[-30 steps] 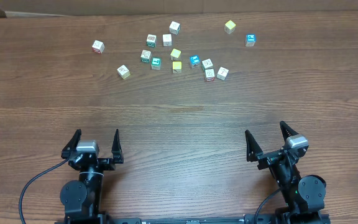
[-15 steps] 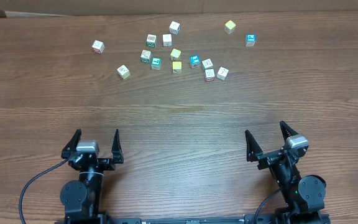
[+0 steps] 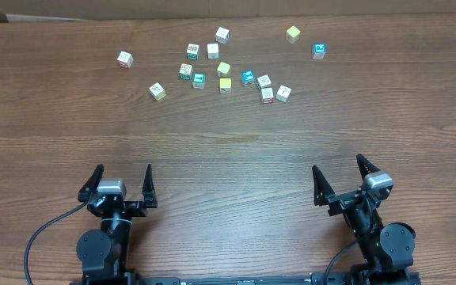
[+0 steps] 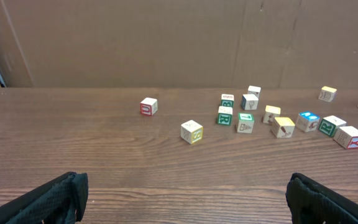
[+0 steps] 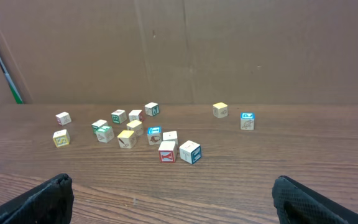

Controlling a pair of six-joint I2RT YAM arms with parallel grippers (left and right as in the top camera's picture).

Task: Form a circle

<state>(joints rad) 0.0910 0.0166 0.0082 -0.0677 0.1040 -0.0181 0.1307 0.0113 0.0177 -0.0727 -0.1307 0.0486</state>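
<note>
You are looking at the left gripper (image 3: 123,172) sitting by the near edge of the table (image 3: 228,150), jaws standing wide and gripping nothing, right gripper (image 3: 339,168) doing likewise, cluster of whitish cubes (image 3: 186,70) lying near the far edge, around the centre, loose cubes (image 3: 293,34) lying scattered beside it.

The overhead camera looks straight down on the desk (image 3: 228,150) from well above. The left tool (image 3: 123,170) and right tool (image 3: 338,165) sit near the lower edge of its picture, the cubes (image 3: 225,68) near the upper edge. The 2 wrist cameras sit low over the desk and face forward to a brown wall (image 4: 166,43) — each sees its own fingertips (image 4: 55,196) in the bottom corners. All 3 views share the cubes.
</note>
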